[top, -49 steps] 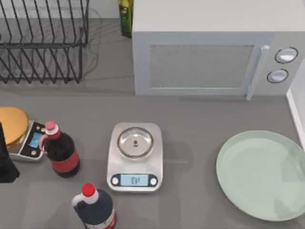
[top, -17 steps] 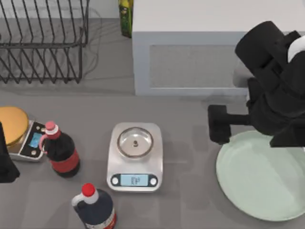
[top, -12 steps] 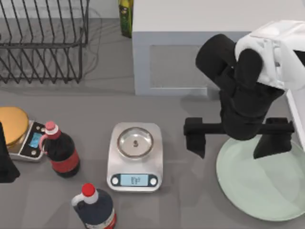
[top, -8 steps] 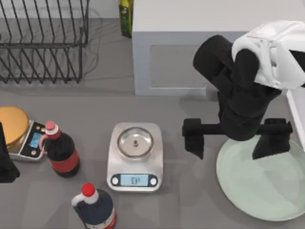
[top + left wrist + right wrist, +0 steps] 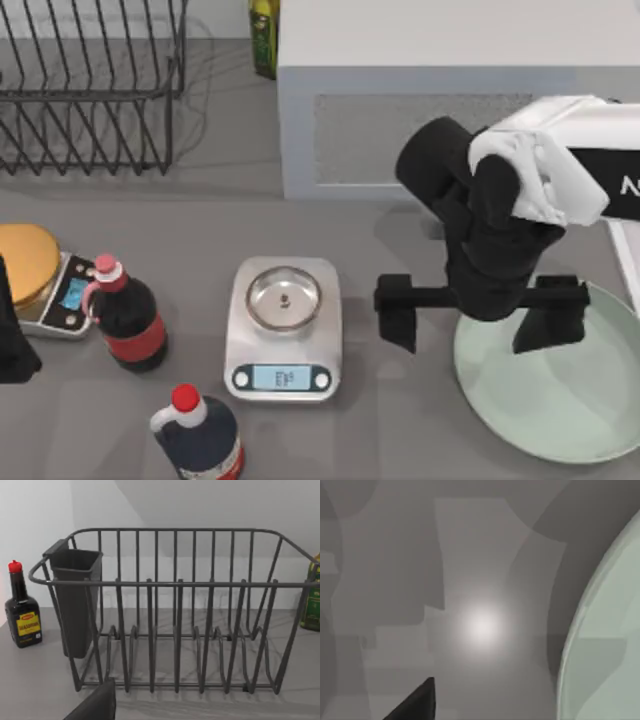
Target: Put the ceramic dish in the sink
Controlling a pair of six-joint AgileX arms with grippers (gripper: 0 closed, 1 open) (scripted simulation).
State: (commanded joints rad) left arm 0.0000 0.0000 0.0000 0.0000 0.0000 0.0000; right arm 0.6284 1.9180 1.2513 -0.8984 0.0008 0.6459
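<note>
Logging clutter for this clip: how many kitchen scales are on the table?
2. A silver scale sits mid-table, left of the ceramic dish. Another scale, under a golden disc, sits at the table's left edge, partly hidden.

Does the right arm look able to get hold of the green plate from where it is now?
Probably yes: the right gripper is open, its fingers straddling the plate's left rim, one over the plate, one over bare table, nothing between.

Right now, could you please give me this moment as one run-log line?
right gripper: open, straddling plate left rim | left gripper: parked, table's left edge | plate: on table
</note>
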